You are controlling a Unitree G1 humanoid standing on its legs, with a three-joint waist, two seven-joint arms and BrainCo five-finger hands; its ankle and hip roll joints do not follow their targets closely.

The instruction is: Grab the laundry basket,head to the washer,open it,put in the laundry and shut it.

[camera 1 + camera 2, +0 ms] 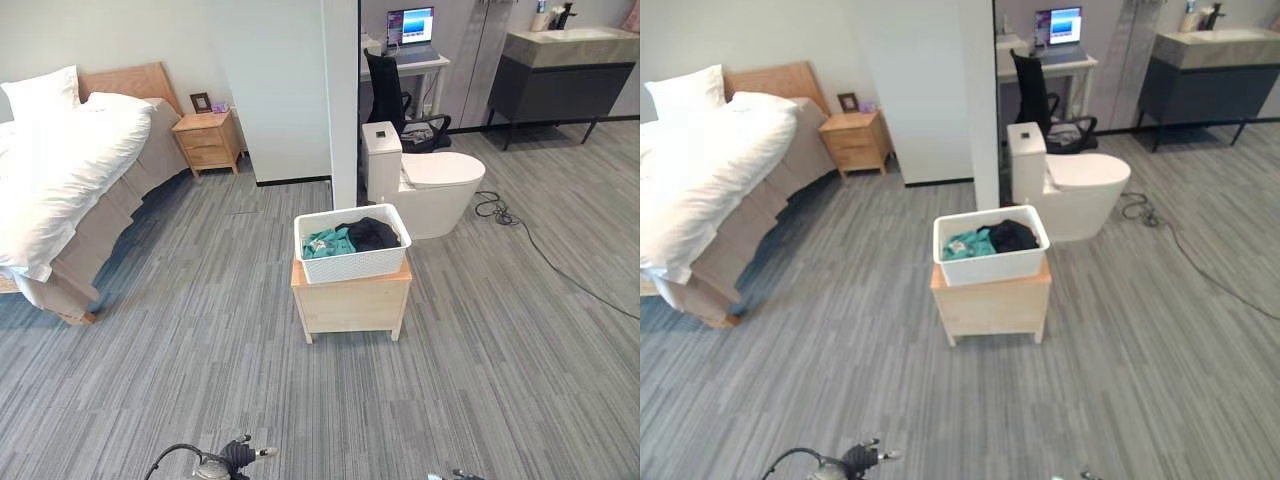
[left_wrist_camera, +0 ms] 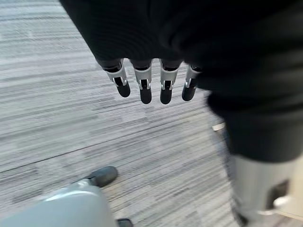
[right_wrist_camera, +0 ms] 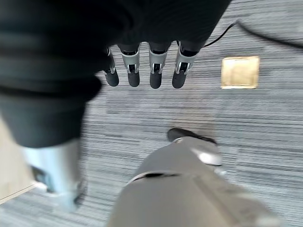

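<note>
In the left eye view, the white laundry basket [image 1: 352,243] sits squarely on a small wooden stand [image 1: 351,300], reaching its edges, with teal and black laundry [image 1: 350,238] inside; raised like this, it is probably easier to grab. The right eye view shows the same, with the bed [image 1: 710,170] well apart. In the left wrist view, the left hand [image 2: 147,71] hangs with straight fingers, holding nothing. In the right wrist view, the right hand [image 3: 142,61] is likewise relaxed and empty.

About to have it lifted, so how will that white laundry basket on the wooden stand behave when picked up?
The laundry basket looks like rigid perforated plastic, so probably stiff. It holds only a few clothes, so likely light. It reaches the edges of the small wooden stand, so a one-sided pull might tip it.
</note>
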